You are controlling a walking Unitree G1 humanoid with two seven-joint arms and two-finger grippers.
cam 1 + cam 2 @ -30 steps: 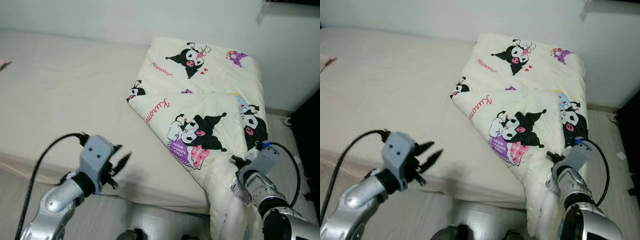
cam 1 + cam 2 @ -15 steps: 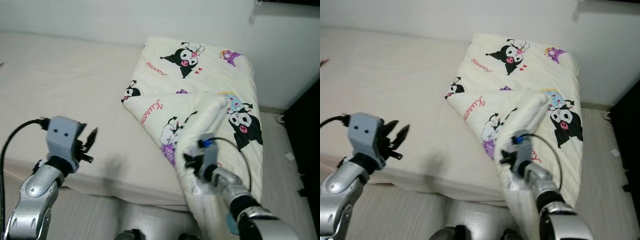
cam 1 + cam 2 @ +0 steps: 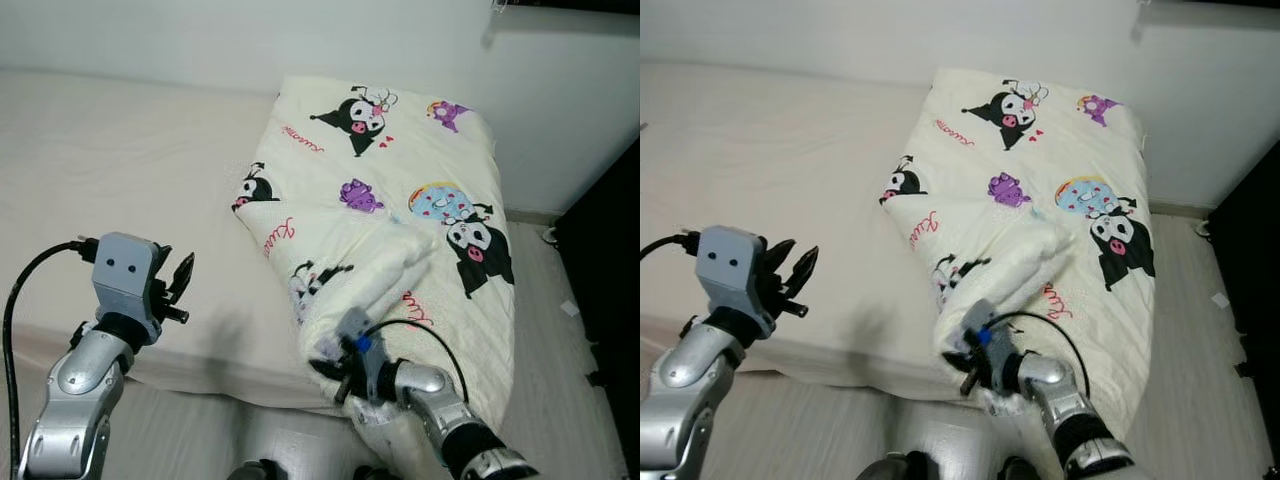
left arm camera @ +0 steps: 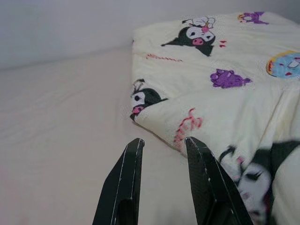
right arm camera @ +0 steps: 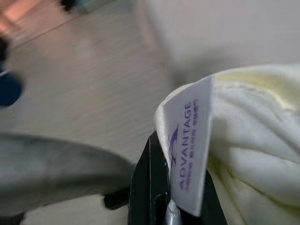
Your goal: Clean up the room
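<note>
**A:** Where's the thing you're tidying?

**B:** You've got one quilt [image 3: 400, 190], cream with cartoon prints, lying on the one bed [image 3: 120, 180]. It covers the end of the bed nearest the white wall [image 3: 560, 110], and its near edge spills over the bed's front side toward the floor [image 3: 200, 430]. A thick fold of it is bunched up near that front edge.

**A:** And your grippers?

**B:** Your right gripper [image 3: 965, 360] is at the bunched fold, at the bed's front edge. In the right wrist view its black fingers [image 5: 150, 187] are clamped on the quilt's hem, right where the white care label [image 5: 190, 140] is sewn in. Your left gripper [image 3: 180, 285] hangs over the bare mattress, well apart from the quilt; its two fingers [image 4: 124, 183] stand parted with nothing between them.

**A:** How will the quilt handle?

**B:** You should expect it to be soft, puffy and limp, light for its bulk. It won't hold a shape: whatever you lift will sag and drag the rest behind. The fabric looks smooth, so a thin pinch may slip. I'd judge the stitched hem the firmest hold, better than the label alone, which could tear.

**A:** Where should you take it with the other hand?

**B:** Along the same hem, toward the quilt's corner that lies nearest your left gripper, so you can spread it between two holds.
</note>
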